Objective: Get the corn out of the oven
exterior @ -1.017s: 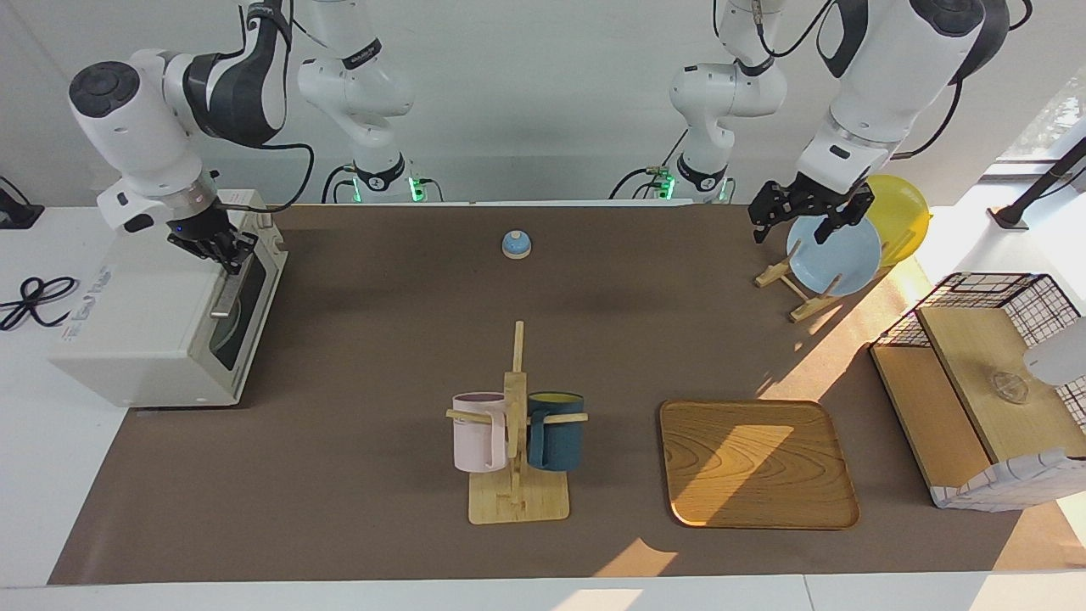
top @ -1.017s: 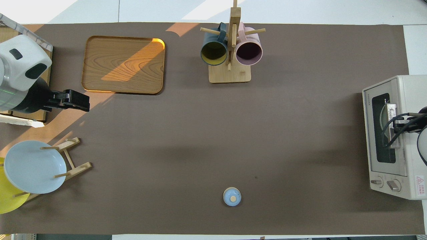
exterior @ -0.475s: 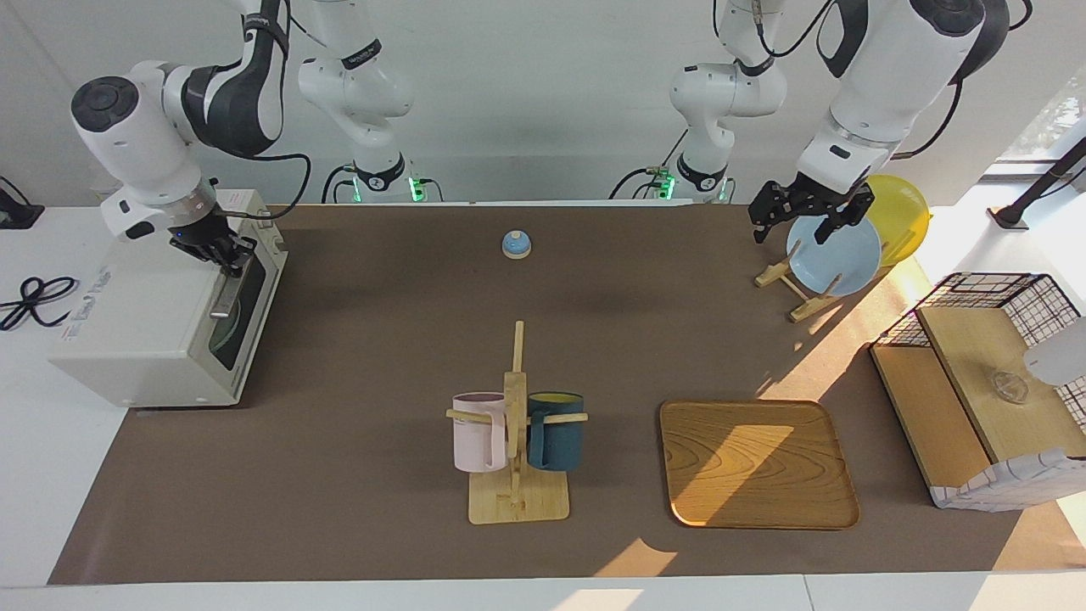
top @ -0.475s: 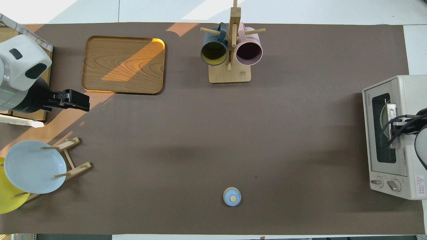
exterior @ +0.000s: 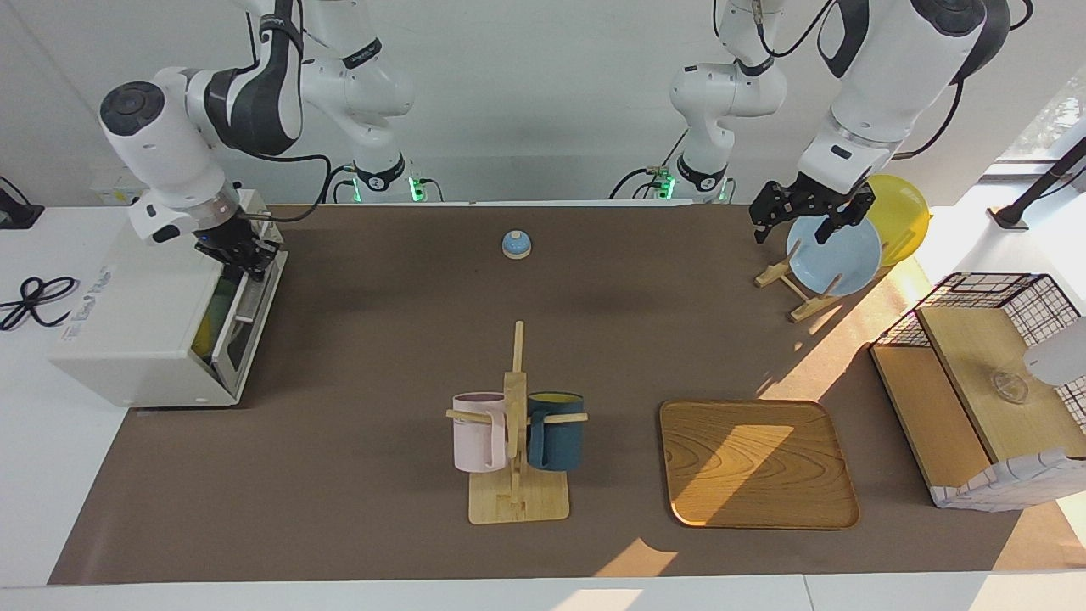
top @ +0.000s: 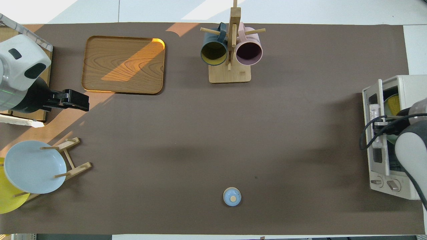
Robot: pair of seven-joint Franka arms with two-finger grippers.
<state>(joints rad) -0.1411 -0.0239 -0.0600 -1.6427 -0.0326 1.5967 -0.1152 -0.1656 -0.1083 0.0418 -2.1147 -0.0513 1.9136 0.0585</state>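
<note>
The white oven (exterior: 127, 331) stands at the right arm's end of the table; it also shows in the overhead view (top: 412, 83). Its glass door (exterior: 242, 327) is ajar, tipped out at the top. My right gripper (exterior: 246, 257) is shut on the silver door handle (exterior: 252, 293); in the overhead view the gripper (top: 378, 128) is over the door's top edge. Through the gap a patch of yellow shows inside, which looks like the corn (top: 393, 102), mostly hidden. My left gripper (exterior: 802, 225) is open and empty, up over the plate rack.
A blue bell (exterior: 516, 244) sits near the robots at mid-table. A wooden mug rack (exterior: 515, 424) holds a pink and a dark blue mug. A wooden tray (exterior: 758, 464), a plate rack with a blue plate (exterior: 836, 255) and a yellow plate (exterior: 904, 212), and a wire-and-wood basket (exterior: 984, 373) are at the left arm's end.
My right gripper has pulled the handle away from the oven body, and the door has gone from shut to ajar, so yellow shows inside. The left arm has not moved.
</note>
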